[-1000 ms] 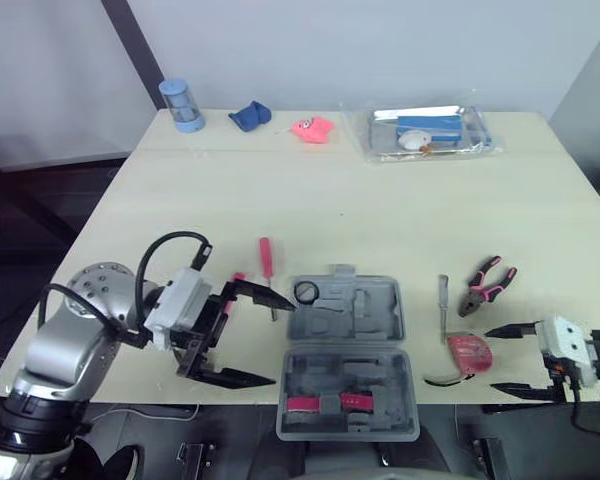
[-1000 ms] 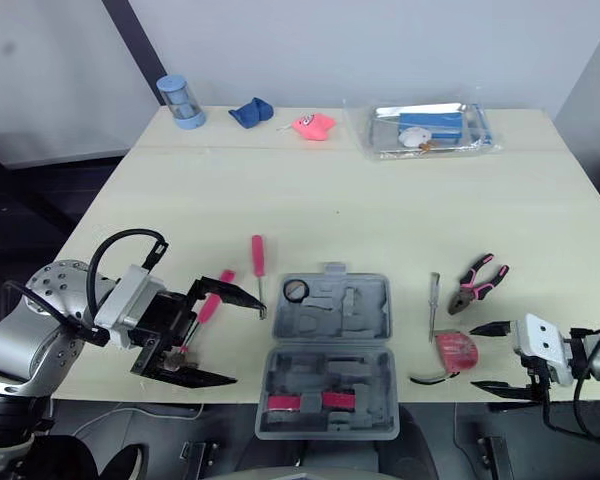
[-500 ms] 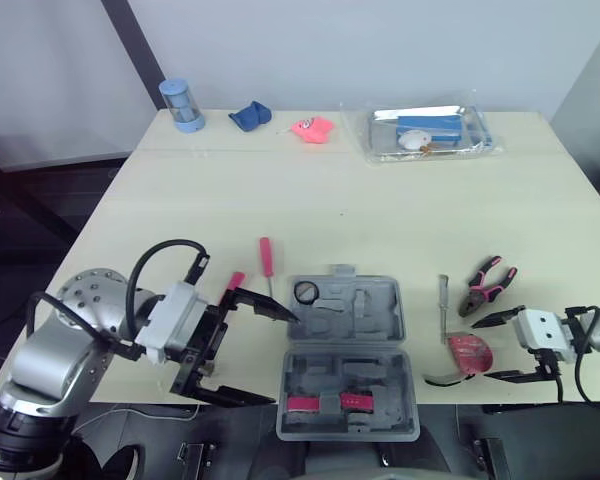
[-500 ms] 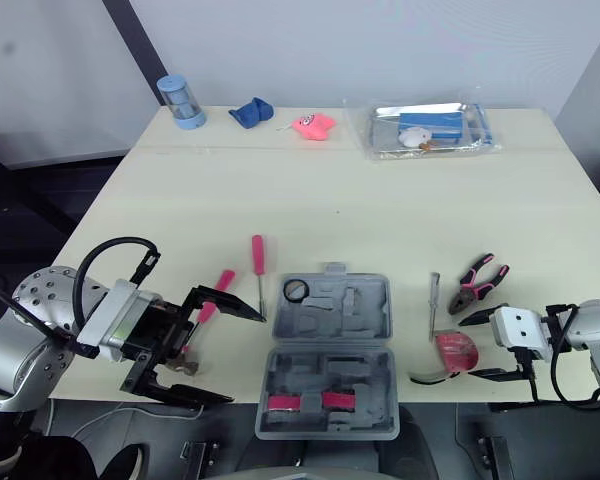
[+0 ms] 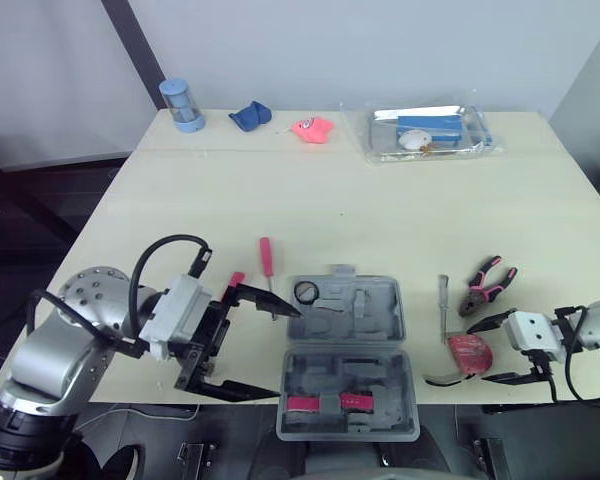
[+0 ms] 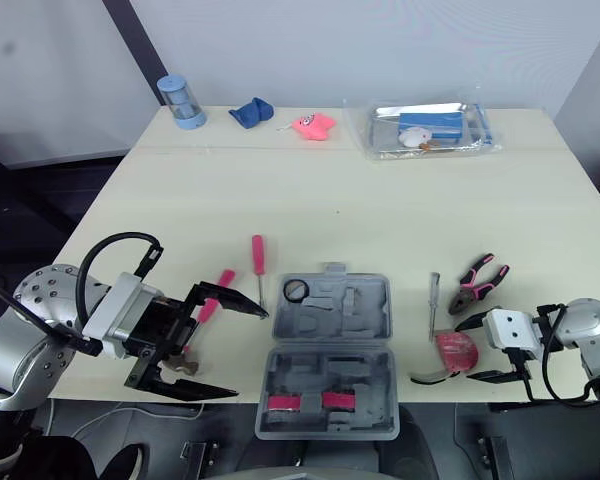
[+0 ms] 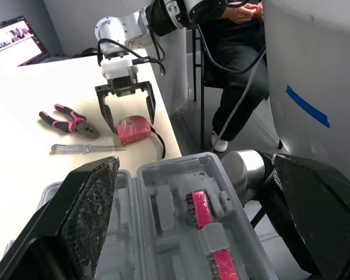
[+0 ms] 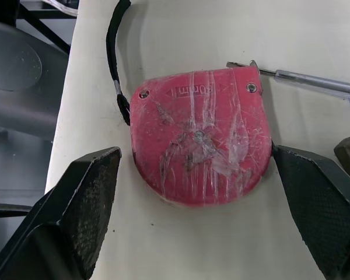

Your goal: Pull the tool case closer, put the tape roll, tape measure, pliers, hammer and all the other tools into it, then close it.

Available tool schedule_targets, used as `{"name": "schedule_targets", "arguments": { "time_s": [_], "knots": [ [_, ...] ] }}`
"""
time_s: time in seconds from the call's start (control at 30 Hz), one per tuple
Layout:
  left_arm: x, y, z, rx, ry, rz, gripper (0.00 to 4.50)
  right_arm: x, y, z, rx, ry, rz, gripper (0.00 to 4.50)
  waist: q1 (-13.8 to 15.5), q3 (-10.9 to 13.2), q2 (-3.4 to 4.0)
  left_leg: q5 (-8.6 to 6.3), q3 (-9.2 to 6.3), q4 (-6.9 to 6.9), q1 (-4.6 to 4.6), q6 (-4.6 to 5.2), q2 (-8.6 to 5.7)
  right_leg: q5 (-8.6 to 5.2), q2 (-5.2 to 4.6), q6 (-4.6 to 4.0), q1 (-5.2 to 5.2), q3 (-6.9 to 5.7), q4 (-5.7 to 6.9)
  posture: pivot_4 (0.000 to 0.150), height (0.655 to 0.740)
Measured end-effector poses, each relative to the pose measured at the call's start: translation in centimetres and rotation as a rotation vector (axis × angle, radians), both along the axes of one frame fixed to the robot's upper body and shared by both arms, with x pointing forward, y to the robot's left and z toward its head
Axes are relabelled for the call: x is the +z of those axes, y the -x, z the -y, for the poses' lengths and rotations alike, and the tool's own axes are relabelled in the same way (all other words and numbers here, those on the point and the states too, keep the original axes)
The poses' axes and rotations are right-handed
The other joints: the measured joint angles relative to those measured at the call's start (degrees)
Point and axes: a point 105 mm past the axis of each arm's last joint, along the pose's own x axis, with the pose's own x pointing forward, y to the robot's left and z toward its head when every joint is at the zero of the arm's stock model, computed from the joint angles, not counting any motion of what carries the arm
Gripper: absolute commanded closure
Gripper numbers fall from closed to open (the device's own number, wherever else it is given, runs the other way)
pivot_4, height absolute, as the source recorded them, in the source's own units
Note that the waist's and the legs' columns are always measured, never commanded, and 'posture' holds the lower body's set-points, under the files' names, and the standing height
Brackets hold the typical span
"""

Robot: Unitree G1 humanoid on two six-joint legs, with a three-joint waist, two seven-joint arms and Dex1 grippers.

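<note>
Pale wood table (image 5: 380, 200), plain grey wall (image 5: 380, 50) behind, dark floor (image 5: 40, 210) off the left side. Along the back edge: blue cylinder (image 5: 181, 105), blue cloth lump (image 5: 250, 116), pink item (image 5: 312, 128), clear bag (image 5: 430, 133) with something blue inside. In the left wrist view a person in dark clothes (image 7: 239, 52) sits past the table's end.

Tool case (image 5: 345, 355) lies open at the near edge, centre, with its hinge line running left-right and its handle on the far side. Tape roll (image 5: 306, 293) sits in its far-left pocket.

Red-handled screwdriver (image 5: 266, 262) is left of the case, long axis near-far, handle far. Clear-handled screwdriver (image 5: 443, 300) is right of the case on the same axis. Pliers (image 5: 486, 284) are just beyond it, handles pointing far-right.

Tape measure (image 8: 201, 137) lies flat near the right front edge, its black strap (image 8: 118, 52) curling off toward the edge.

Right end effector (image 5: 500, 350) is spread wide, straddling the tape measure and gripping nothing; can't tell whether one finger touches.

Left end effector (image 5: 287, 352) is spread wide and empty at the case's left edge.

Pink-handled tool (image 6: 217, 290) is mostly hidden behind it; type unclear.
</note>
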Motion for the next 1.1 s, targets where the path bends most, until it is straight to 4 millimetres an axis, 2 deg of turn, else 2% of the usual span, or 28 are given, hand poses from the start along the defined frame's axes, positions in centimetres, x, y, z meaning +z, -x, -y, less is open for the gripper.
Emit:
{"name": "schedule_targets", "arguments": {
  "time_s": [0.3,0.4,0.47,0.7,0.9,1.0,1.1],
  "knots": [
    [0.2,-0.2,0.0,-0.005,0.006,0.015,0.0,-0.2,-0.2,-0.5,0.008,-0.025,0.012,0.14,-0.04,0.0,0.0,0.0,0.0,0.0,0.01,0.0,0.0,0.0,0.0,0.0,0.0,0.0,0.01,0.15,0.74],
    [0.1,-0.2,-0.1,-0.009,0.008,0.015,0.0,-0.2,-0.2,-0.6,0.009,-0.027,0.012,0.84,-0.04,0.0,0.0,0.0,0.0,0.0,0.01,0.0,0.0,0.0,0.0,0.0,0.0,0.0,0.01,0.15,0.74],
    [0.0,-0.3,-0.2,-0.007,0.01,0.017,0.0,-0.2,-0.2,-0.6,0.01,-0.029,0.014,1.58,-0.01,0.0,0.0,0.0,0.0,0.0,0.01,0.0,0.0,0.0,0.0,0.0,0.0,0.0,0.01,0.15,0.74],
    [-0.6,-0.6,-0.7,0.012,0.027,0.015,0.0,-0.1,0.2,-0.3,0.01,-0.02,0.01,1.58,0.01,0.0,0.01,0.0,0.0,0.0,0.0,0.0,0.0,0.0,0.0,0.0,0.0,0.0,0.01,0.15,0.74],
    [-1.2,-0.8,-0.8,0.054,0.072,-0.017,0.0,2.4,-0.1,-0.6,-0.01,0.007,0.033,1.58,-0.06,0.07,0.21,0.0,0.03,0.01,0.01,0.0,0.0,0.0,0.0,0.0,-0.01,0.04,0.06,0.15,0.74],
    [-1.5,-1.4,-1.1,0.11,0.102,-0.039,0.0,5.5,-0.8,-1.9,-0.056,-0.006,0.058,1.58,-0.01,0.11,0.25,0.0,-0.03,0.03,0.01,0.0,0.0,0.0,0.02,-0.01,-0.01,0.02,0.12,0.15,0.74],
    [-1.6,-1.6,-1.7,0.154,0.112,-0.039,0.0,7.2,-1.1,-3.5,-0.087,-0.014,0.061,1.58,0.09,0.11,0.26,0.0,-0.04,0.03,-0.01,0.0,0.0,-0.01,0.01,-0.01,-0.02,0.0,0.09,0.15,0.74]
  ]
}}
